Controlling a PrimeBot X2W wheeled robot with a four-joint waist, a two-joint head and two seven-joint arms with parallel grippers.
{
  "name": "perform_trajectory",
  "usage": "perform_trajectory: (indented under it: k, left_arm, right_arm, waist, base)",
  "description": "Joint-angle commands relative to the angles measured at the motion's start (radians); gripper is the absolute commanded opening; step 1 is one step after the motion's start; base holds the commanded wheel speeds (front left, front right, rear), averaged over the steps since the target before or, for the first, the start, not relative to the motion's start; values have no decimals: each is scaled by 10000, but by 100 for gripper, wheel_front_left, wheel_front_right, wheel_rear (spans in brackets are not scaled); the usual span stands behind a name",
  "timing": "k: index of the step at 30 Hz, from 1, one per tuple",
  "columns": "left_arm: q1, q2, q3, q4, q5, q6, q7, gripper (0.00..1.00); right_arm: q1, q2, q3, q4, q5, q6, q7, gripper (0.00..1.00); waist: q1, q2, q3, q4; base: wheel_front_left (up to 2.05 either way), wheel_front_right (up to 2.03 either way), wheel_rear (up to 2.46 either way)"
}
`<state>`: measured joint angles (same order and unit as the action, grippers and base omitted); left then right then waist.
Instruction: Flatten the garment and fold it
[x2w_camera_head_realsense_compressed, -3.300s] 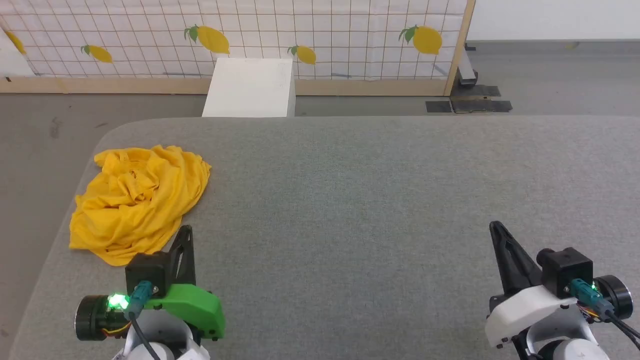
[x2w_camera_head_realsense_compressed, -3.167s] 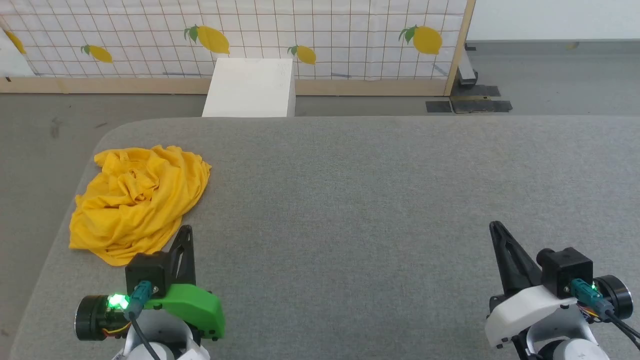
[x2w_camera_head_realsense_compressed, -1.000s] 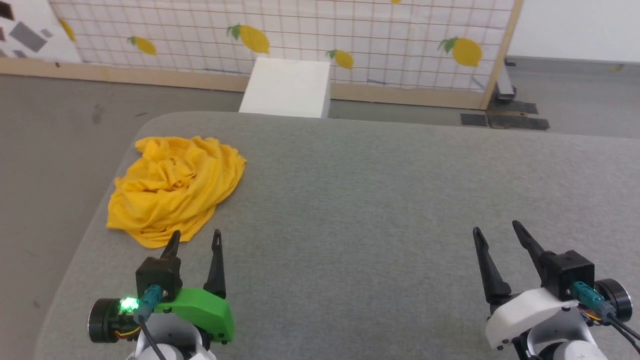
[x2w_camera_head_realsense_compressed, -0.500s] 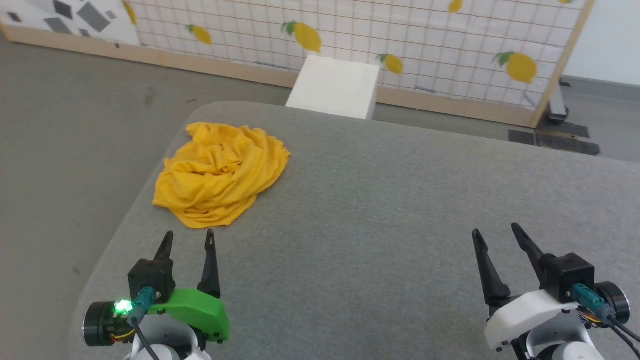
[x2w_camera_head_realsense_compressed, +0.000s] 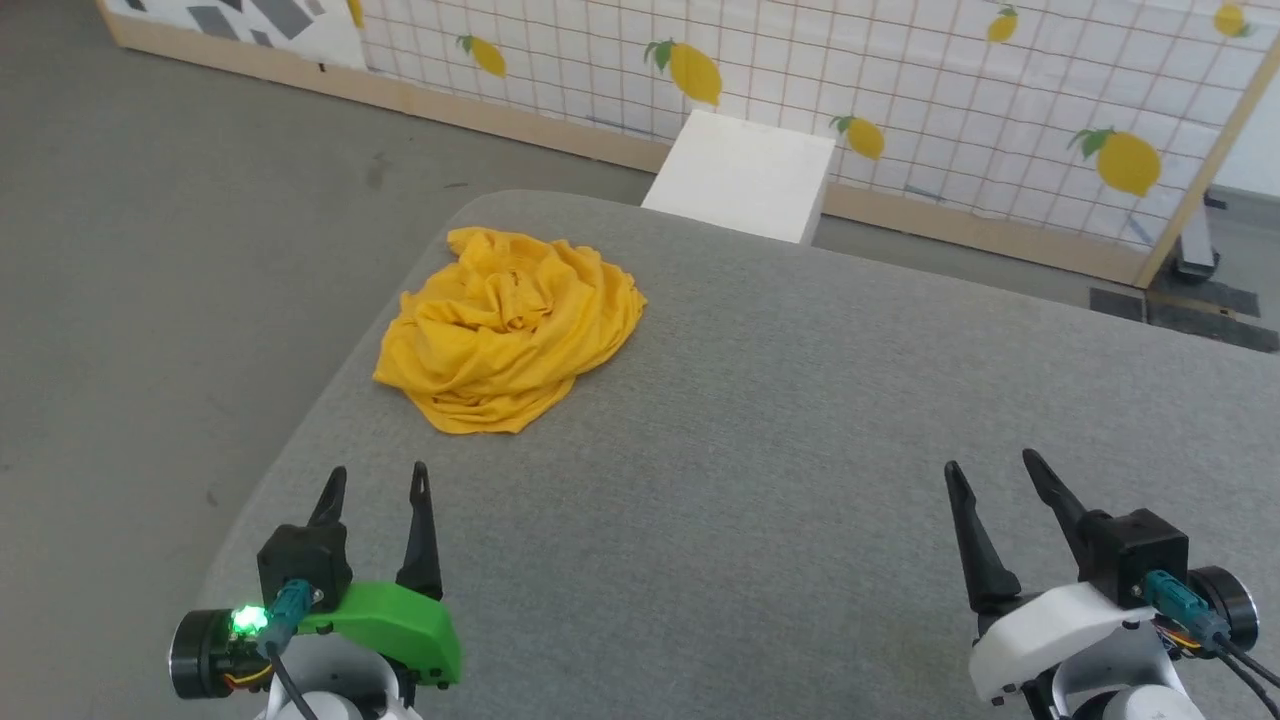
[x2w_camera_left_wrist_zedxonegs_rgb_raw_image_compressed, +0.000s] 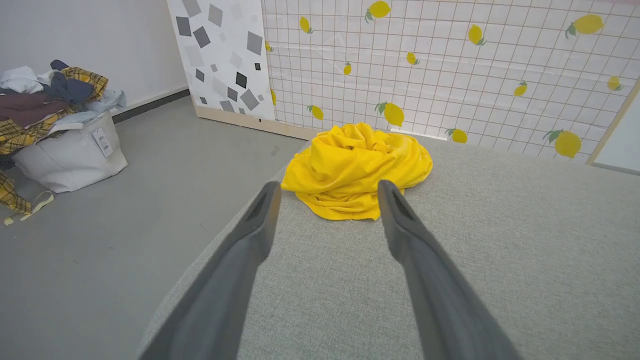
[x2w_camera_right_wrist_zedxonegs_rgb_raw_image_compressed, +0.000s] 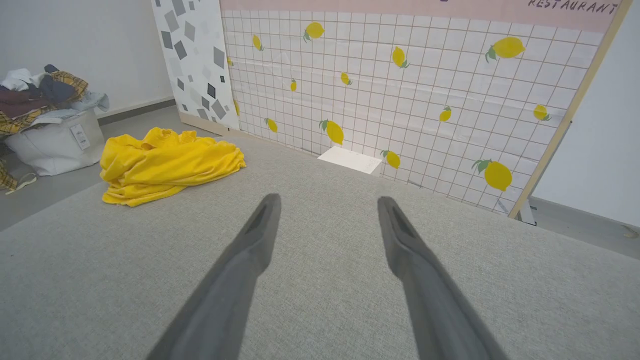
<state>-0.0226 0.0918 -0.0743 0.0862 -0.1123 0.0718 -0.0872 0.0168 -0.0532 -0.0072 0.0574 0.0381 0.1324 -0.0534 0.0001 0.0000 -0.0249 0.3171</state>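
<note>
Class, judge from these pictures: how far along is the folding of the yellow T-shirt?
Done: nothing; the T-shirt lies crumpled in a heap on the grey table. In hand: left gripper and right gripper are open, short of the cloth. To do: grasp, spread flat, fold.

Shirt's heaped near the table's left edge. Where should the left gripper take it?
Probably the thin near edge of the garment, coming from the near side with the left gripper. That edge lies flat on the table, facing that gripper; the middle is bunched folds.
</note>
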Motion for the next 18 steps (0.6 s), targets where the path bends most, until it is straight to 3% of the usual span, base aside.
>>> perform_trajectory:
  k: [1,18]
  left_arm:
    - [-144,82,-39,49,-131,83,-98,100]
    - [-208,257,-294,311,-500,375,-385,100]
  right_arm:
    - [-184,13,-16,50,102,-8,-94,100]
    - [-231,17,-16,218,193,-11,-275,100]
  waist:
    - [-1,0,0,117]
    - [-1,0,-29,812]
  base:
    - [0,0,0]
    - [0,0,0]
